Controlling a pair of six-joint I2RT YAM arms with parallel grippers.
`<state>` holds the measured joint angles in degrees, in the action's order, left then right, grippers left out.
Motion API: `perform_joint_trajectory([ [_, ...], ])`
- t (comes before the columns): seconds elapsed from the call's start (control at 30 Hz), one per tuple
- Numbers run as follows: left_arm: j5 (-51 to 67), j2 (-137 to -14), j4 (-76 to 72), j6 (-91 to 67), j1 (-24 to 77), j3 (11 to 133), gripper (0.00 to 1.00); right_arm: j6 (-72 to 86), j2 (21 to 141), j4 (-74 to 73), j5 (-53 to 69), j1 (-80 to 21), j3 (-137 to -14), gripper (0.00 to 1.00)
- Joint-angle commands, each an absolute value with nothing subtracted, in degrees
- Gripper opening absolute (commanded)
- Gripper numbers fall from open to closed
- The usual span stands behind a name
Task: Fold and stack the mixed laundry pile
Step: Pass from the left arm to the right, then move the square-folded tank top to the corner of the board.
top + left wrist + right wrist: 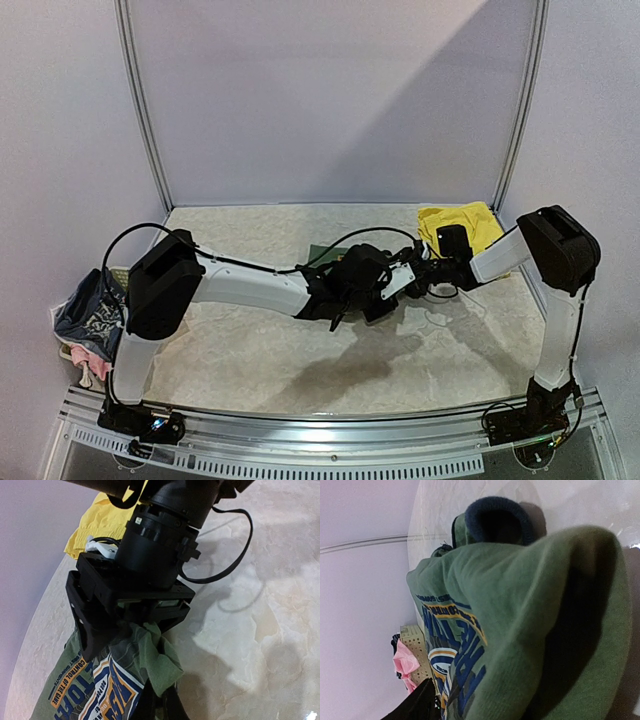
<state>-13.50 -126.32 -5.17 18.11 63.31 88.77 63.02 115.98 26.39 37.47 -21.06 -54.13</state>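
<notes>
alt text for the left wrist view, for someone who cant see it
The left gripper pinches a bunched fold of a green printed shirt above the pale marbled table, with yellow shorts lying behind it.

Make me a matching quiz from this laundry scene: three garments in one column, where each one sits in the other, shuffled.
Garments:
1. yellow shorts
2. green printed top
3. pink piece

Places:
A. in the mesh basket, at the left edge
B. middle of the table
C. far right corner

Pairs: 1-C, 2-B, 3-A
</notes>
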Motion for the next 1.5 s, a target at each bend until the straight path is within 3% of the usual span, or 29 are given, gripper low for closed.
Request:
perform_joint_trajectory([
  [0.0,-12.0,-124.1,-7.3,16.9,62.6,88.2,0.00,63.0,118.1,24.4,38.3,-21.9,-55.0,0.59],
  [0.3,-8.5,-124.7,-5.6,15.9,62.7,88.2,0.01,62.0,119.3,23.4,39.9,-21.8,-57.9,0.15],
  [0.4,-5.6,-124.3,-3.9,14.5,62.7,87.9,0.21,60.5,120.2,21.1,40.4,-21.9,-59.7,0.05],
  [0.47,-4.5,-123.9,-1.5,12.6,62.7,88.4,0.46,59.1,120.6,18.9,40.7,-21.8,-61.0,0.00],
  [0.63,-3.8,-120.2,4.0,8.1,62.7,86.6,0.90,53.2,121.1,9.1,39.9,-21.4,-65.8,0.00],
  [0.7,-3.9,-117.2,4.3,6.3,62.5,84.4,0.99,49.0,121.1,3.9,38.7,-21.2,-68.0,0.00],
  [1.07,-8.5,-104.4,5.5,-3.5,59.8,71.0,1.00,28.7,120.3,-26.4,27.0,-20.7,-82.4,0.00],
  [1.47,-9.6,-97.8,1.0,-7.7,57.3,59.3,0.99,15.3,119.2,-42.6,11.4,-18.9,-99.1,0.00],
])
